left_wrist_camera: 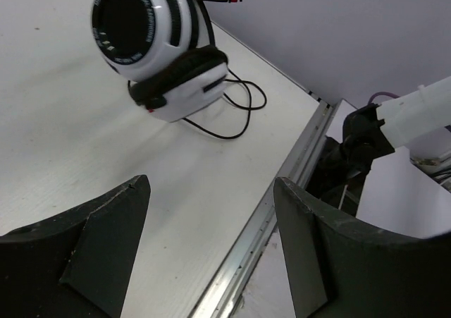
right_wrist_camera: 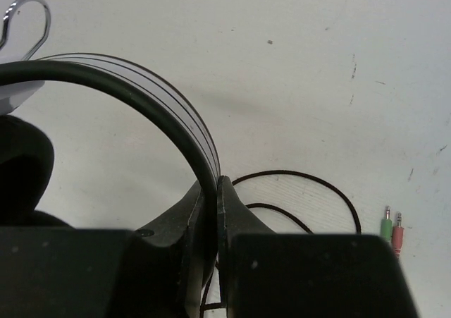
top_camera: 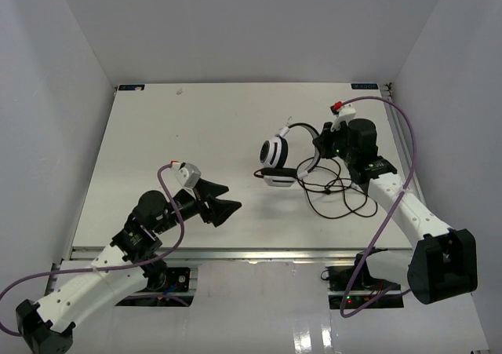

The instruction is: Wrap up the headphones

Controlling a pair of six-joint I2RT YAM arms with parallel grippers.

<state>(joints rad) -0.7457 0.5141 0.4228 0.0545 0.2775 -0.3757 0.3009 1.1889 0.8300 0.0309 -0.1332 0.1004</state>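
Note:
The white-and-black headphones (top_camera: 276, 159) hang in the air over the table's right middle, one earcup stacked above the other. Their thin black cable (top_camera: 339, 195) lies in loose loops to the right. My right gripper (top_camera: 317, 151) is shut on the curved headband (right_wrist_camera: 144, 99); the band runs down between its jaws (right_wrist_camera: 215, 191). Behind it the cable (right_wrist_camera: 310, 184) ends in small green and pink plugs (right_wrist_camera: 392, 230). My left gripper (top_camera: 224, 201) hangs open and holds nothing, left of and nearer than the earcups (left_wrist_camera: 144, 29). Its tips (left_wrist_camera: 211, 212) are well short of the earcups.
The table's metal front rail (left_wrist_camera: 282, 191) runs under the left fingers (left_wrist_camera: 317, 254). Thick purple arm cables (top_camera: 400, 134) arc over the right side of the table. White walls close in the table on the left, back and right.

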